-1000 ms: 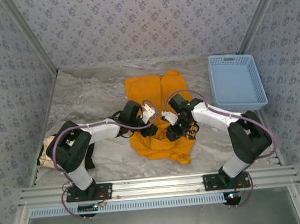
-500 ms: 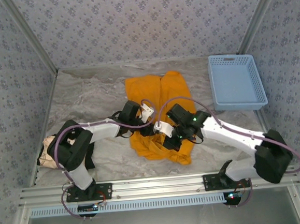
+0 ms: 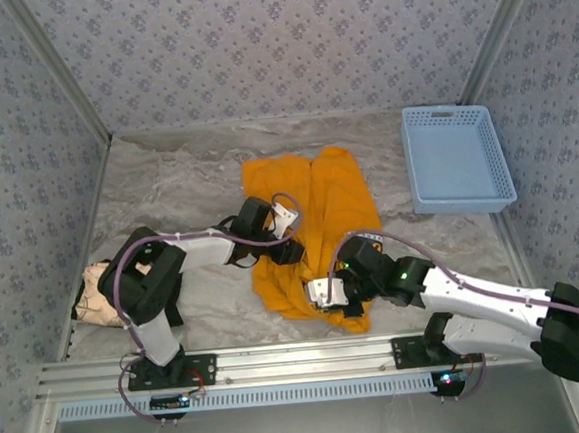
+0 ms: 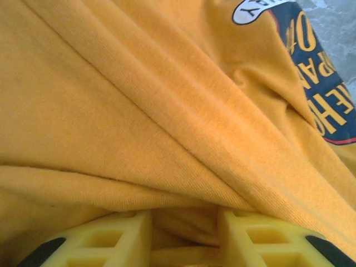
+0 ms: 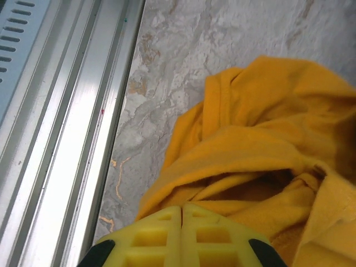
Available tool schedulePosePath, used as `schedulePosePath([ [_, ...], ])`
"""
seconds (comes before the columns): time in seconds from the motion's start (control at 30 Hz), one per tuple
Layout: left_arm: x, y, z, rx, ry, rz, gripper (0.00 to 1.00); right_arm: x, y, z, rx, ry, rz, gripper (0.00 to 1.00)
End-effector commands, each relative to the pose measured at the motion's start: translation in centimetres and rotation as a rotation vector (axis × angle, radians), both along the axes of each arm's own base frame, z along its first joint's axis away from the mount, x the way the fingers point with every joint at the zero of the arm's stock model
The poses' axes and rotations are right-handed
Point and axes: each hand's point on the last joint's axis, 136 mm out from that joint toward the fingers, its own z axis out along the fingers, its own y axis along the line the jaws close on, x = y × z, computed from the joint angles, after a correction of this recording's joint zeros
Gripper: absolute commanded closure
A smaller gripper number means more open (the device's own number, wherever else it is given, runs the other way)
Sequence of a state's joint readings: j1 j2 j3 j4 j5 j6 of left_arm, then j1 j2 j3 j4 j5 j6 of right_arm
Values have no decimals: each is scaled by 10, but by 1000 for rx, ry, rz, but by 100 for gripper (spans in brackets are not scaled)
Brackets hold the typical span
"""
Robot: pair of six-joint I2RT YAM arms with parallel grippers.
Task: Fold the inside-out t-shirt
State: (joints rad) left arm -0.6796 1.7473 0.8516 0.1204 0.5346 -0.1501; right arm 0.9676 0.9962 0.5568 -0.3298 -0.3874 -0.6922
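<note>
The orange-yellow t-shirt [image 3: 315, 219] lies crumpled mid-table, its dark printed graphic [image 4: 325, 83] at the upper right of the left wrist view. My left gripper [image 3: 292, 246] rests on the shirt's middle, at its left side. Its yellow fingers [image 4: 125, 236] stand apart around my left gripper's gap [image 4: 183, 222], where a fold of cloth lies, with more cloth draped over the tips. My right gripper [image 3: 318, 294] is low at the shirt's near edge. Its fingers meet at my right gripper's tips [image 5: 182, 208], pinched on a fold of the t-shirt [image 5: 261, 167].
A blue basket [image 3: 455, 158] stands at the back right. A beige cloth with black edge [image 3: 100, 292] lies bunched at the left behind the left arm's base. The metal rail [image 5: 55, 139] runs close beside the right gripper. Bare marble table [image 3: 167, 186] stretches to the left.
The right arm swung from the shirt's middle to its near edge and its jaws closed. The shirt's right half stretched out longer. The left gripper stayed put, its fingers parting slightly.
</note>
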Motion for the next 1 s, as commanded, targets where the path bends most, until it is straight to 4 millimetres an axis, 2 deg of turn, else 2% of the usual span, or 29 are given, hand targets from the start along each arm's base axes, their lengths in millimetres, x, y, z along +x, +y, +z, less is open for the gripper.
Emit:
schedulePosePath([
  [0.0, -9, -1, 41, -89, -59, -60, 60, -1, 4, 9, 40, -85, 73, 100],
  [0.2, -46, 16, 66, -130, -171, -186, 57, 5, 1, 3, 7, -90, 49, 100],
  [0.33, -77, 18, 57, -96, -220, -307, 56, 6, 3, 4, 16, -85, 45, 100],
  [0.5, -75, 8, 39, -6, -251, -306, 53, 6, 3, 6, 19, -73, 47, 100],
  [0.7, -72, 1, 38, -8, -280, -305, 52, 5, 2, 5, 15, -63, 39, 100],
  [0.9, -83, 13, 38, -11, -326, -332, 49, 8, 0, 3, 4, -61, 21, 100],
  [0.97, -85, 17, 41, -31, -371, -327, 43, 8, 0, 3, 0, -60, 21, 100],
])
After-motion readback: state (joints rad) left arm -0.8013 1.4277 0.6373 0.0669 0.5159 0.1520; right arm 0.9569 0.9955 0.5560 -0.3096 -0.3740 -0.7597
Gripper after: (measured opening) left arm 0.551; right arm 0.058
